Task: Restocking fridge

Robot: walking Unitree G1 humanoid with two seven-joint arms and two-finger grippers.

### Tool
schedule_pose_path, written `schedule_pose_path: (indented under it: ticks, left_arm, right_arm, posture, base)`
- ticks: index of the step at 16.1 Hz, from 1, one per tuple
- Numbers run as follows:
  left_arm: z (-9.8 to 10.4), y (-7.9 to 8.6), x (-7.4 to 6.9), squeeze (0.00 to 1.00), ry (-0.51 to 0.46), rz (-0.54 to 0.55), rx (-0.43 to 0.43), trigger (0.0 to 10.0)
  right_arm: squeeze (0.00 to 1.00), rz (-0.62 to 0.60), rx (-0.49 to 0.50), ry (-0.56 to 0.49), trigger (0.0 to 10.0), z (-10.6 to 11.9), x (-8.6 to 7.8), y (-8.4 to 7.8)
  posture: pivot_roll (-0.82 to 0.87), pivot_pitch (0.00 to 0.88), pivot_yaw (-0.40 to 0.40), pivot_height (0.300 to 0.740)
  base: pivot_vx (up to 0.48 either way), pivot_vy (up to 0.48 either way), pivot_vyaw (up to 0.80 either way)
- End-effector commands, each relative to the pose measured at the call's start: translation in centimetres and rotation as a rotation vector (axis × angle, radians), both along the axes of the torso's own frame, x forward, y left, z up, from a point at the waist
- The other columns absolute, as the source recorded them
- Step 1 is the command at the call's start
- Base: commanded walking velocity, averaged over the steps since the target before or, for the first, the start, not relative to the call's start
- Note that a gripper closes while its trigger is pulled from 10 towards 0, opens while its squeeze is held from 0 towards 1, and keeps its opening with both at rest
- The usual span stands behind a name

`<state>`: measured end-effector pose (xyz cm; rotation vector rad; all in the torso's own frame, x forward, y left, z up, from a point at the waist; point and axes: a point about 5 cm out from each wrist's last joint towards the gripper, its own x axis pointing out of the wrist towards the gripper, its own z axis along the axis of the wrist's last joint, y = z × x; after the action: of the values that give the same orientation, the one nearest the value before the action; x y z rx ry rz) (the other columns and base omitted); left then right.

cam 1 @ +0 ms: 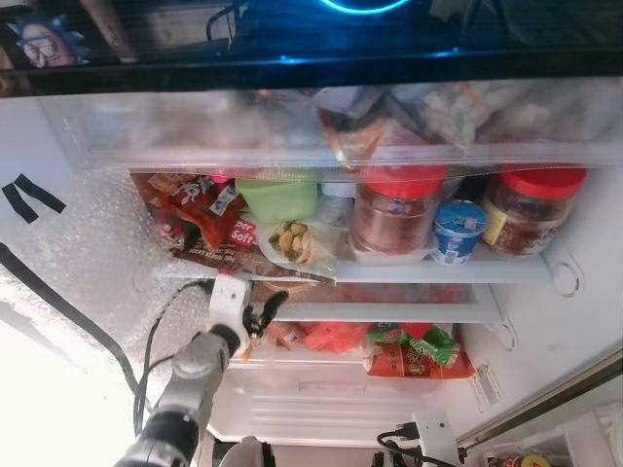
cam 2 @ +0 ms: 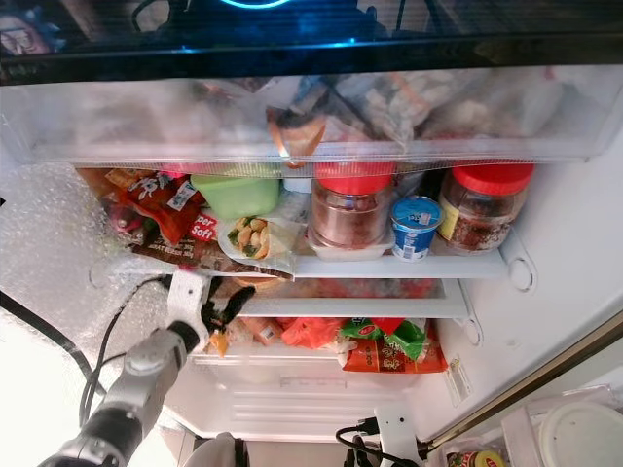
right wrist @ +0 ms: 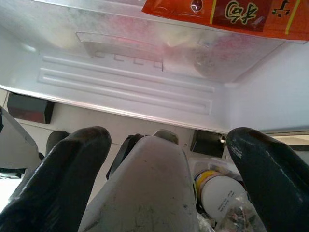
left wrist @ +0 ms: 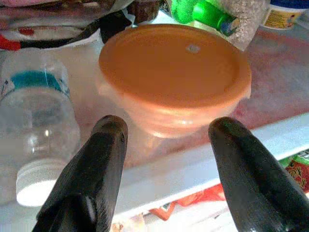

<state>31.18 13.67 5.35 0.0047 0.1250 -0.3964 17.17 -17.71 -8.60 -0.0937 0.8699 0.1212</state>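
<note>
Left gripper (left wrist: 164,145) up at the fridge, fingers (left wrist: 104,159) spread wide, nothing between them. Straight ahead of those fingers sits an orange-lidded bowl (left wrist: 175,77) on a shelf (left wrist: 203,166), near its front lip, and the fingers are apart from it, one to each side of it in the wrist view. Just beside the bowl lies a clear plastic bottle (left wrist: 36,125) on its side, white cap (left wrist: 34,186) pointing toward the shelf edge. Behind the bowl, a green packet (left wrist: 200,12) and a small tub with a blue rim (left wrist: 285,12).

From the head camera, the left gripper (cam 1: 261,316) is raised at the left end of the middle shelf, its silver arm (cam 1: 185,389) reaching up from below. On the shelf above: a red-capped jar (cam 1: 394,209), a small blue-lidded cup (cam 1: 458,229) next to it, then a second red-capped jar (cam 1: 531,209) at the right. To their left, a green container (cam 1: 277,195), a clear pack of food (cam 1: 292,241) and red snack bags (cam 1: 200,209). Lower down, a red packet (cam 1: 419,362) lies on the shelf with a green bag (cam 1: 428,341) on top.

Right gripper (right wrist: 169,159) hangs low beneath the fridge, fingers (right wrist: 72,174) wide apart and holding nothing, with a white robot part (right wrist: 145,188) between them in its own camera and an orange packet (right wrist: 227,14) overhead.
</note>
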Motion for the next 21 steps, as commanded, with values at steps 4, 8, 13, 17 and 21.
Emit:
schedule_pose_path:
  ticks: [4, 8, 13, 17, 21]
  left_arm:
    - [-0.1, -0.4, -2.0, 0.00, -0.050, -0.059, 0.010, 10.0]
    - [-0.5, 0.4, -3.6, 0.00, -0.037, -0.033, 0.013, 10.0]
    - [-1.5, 2.4, -6.5, 0.00, 0.020, -0.049, 0.072, 10.0]
    - [-1.5, 2.0, -7.3, 0.00, 0.058, -0.049, 0.048, 10.0]
    - [-2.4, 1.9, -7.9, 0.00, 0.173, -0.038, -0.043, 10.0]
  right_arm:
    - [0.00, 0.005, 0.003, 0.043, 10.0, -0.5, -1.1, 0.1]
    - [0.00, 0.008, 0.001, 0.045, 10.0, -0.5, -1.1, 0.1]
    - [0.00, 0.009, 0.002, 0.045, 10.0, -0.5, -1.0, 0.0]
    - [0.00, 0.014, 0.001, 0.045, 10.0, -0.5, -1.0, 0.0]
    - [0.00, 0.013, 0.001, 0.045, 10.0, -0.5, -1.0, 0.1]
  posture:
    - [-0.03, 0.064, 0.032, 0.665]
    - [-0.03, 0.067, 0.031, 0.665]
    - [-0.03, 0.072, 0.029, 0.665]
    - [-0.02, 0.072, 0.029, 0.665]
    - [-0.02, 0.075, 0.032, 0.665]
  base:
    - [0.000, 0.000, 0.00]
    - [0.000, 0.000, 0.00]
    - [0.000, 0.000, 0.00]
    - [0.000, 0.000, 0.00]
    - [0.000, 0.000, 0.00]
